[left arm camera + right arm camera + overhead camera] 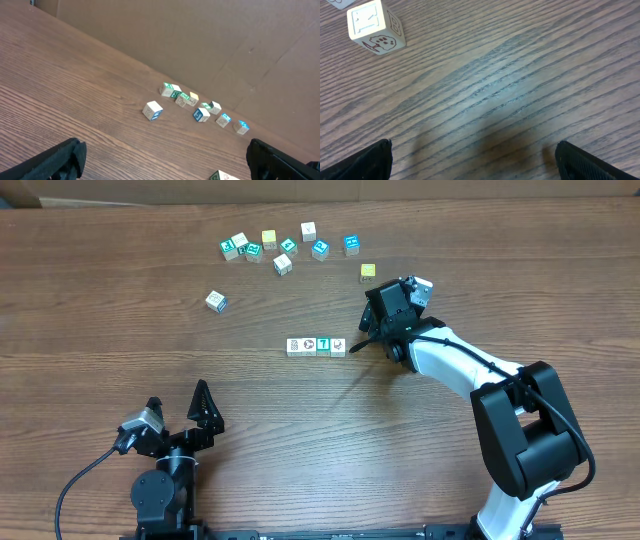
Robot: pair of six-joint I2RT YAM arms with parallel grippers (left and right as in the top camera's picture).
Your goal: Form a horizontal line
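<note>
Presently, the left gripper (178,395) sits at the near side of the table (100,330), fingers spread fully apart and holding nothing. Mid-table, the horizontal line (316,346) of four touching cubes lies straight, and the right gripper (363,322) stands just beside its right end, fingers wide apart and empty. Loose cubes (285,248) lie scattered toward the far edge.
</note>
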